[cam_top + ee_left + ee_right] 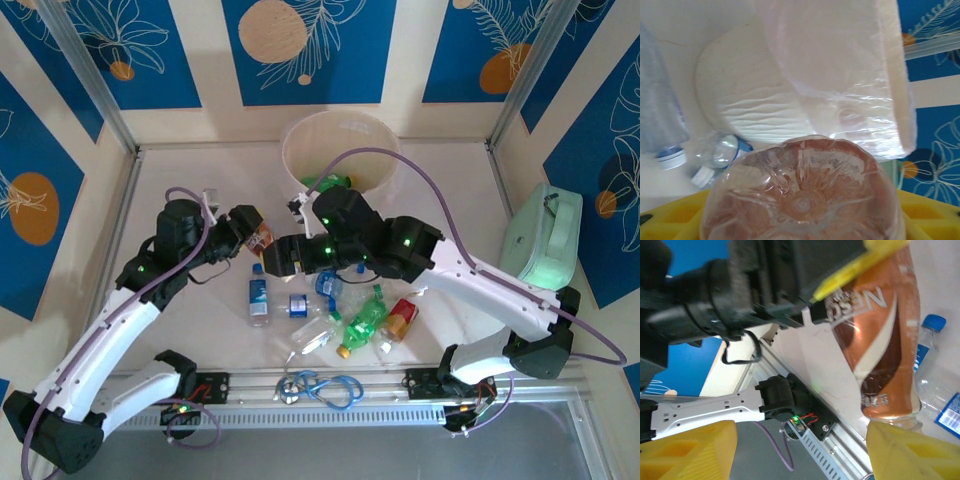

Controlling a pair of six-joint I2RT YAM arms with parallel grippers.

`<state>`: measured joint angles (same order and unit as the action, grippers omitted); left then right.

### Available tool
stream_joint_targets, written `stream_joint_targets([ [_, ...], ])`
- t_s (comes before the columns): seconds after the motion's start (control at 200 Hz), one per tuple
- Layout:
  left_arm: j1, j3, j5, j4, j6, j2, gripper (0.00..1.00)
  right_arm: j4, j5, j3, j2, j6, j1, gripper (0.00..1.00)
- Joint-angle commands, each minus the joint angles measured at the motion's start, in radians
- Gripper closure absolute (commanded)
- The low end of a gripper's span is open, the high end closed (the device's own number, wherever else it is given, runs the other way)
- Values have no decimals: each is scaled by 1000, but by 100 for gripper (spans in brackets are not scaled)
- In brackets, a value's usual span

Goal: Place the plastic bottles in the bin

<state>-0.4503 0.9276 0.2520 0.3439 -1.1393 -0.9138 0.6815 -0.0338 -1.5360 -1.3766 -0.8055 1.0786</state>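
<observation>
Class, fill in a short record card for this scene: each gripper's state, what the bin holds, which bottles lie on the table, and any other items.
Left gripper: closed on the brown bottle
Right gripper: open, nothing between its fingers
Bin: upright at the far side of the table, with a green bottle inside
On the table: clear bottle with blue cap, lying green bottle, red bottle, and a few more
Other items: blue cable loop, mint-green case
</observation>
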Motion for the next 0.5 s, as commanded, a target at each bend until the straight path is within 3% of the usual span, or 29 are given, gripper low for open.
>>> stream_joint_targets([
  [0.0,18,-38,90,-171,-81,19,38,32,2,44,36,-17,-7,30],
  [0.495,21,-107,174,-346,-143,22,39,35,-2,168,128,-50,-68,25],
])
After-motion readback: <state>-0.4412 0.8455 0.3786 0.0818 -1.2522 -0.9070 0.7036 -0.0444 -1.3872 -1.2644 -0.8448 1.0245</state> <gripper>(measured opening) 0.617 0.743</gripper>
